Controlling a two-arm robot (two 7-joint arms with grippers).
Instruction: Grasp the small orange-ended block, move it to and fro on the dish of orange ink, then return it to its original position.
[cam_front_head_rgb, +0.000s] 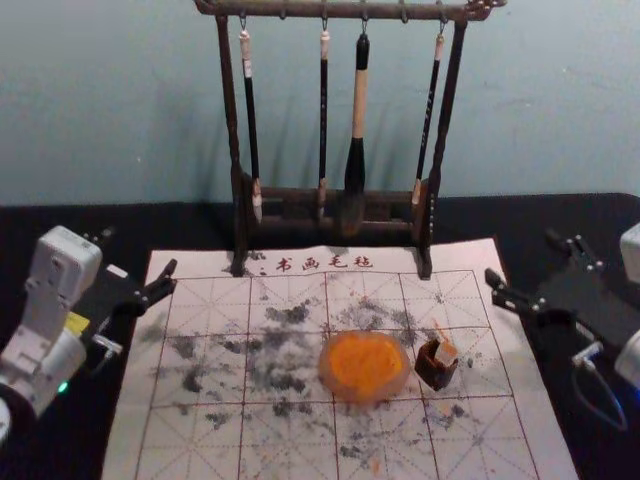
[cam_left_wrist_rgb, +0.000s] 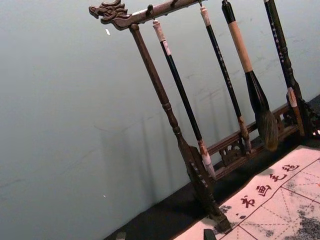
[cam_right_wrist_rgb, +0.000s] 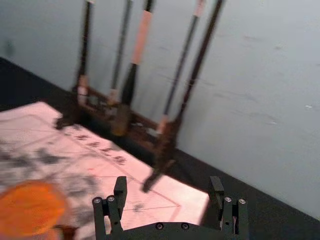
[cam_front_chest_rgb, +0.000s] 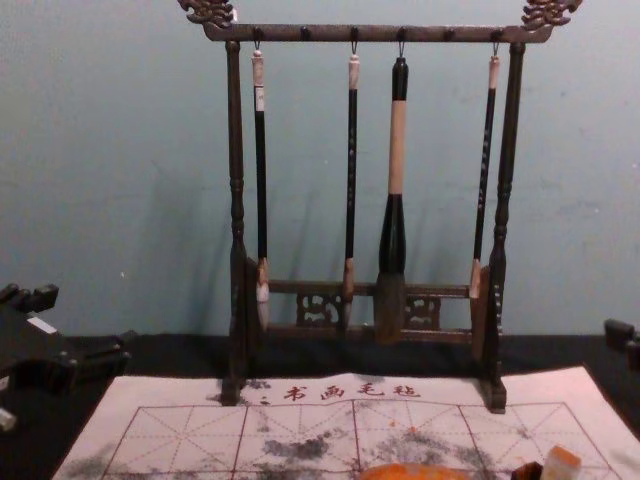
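Observation:
The small block (cam_front_head_rgb: 446, 352), pale with an orange end, rests at a dark brown holder (cam_front_head_rgb: 436, 372) right of the orange ink dish (cam_front_head_rgb: 365, 366). In the chest view the block (cam_front_chest_rgb: 561, 464) is tilted, orange end up, beside the holder (cam_front_chest_rgb: 526, 471); the dish (cam_front_chest_rgb: 415, 472) is cut off by the lower edge. My right gripper (cam_front_head_rgb: 520, 256) stands open beyond the mat's right edge, away from the block; in its wrist view the gripper (cam_right_wrist_rgb: 168, 183) has nothing between its fingers. My left gripper (cam_front_head_rgb: 140, 252) is parked open at the mat's left edge, its tips low in its wrist view (cam_left_wrist_rgb: 165, 235).
A dark wooden rack (cam_front_head_rgb: 335, 195) with several hanging brushes stands behind the dish, on the far edge of the ink-stained calligraphy mat (cam_front_head_rgb: 210, 440). A black table surface (cam_front_head_rgb: 60, 225) surrounds the mat, and a pale wall (cam_front_chest_rgb: 130, 200) rises behind.

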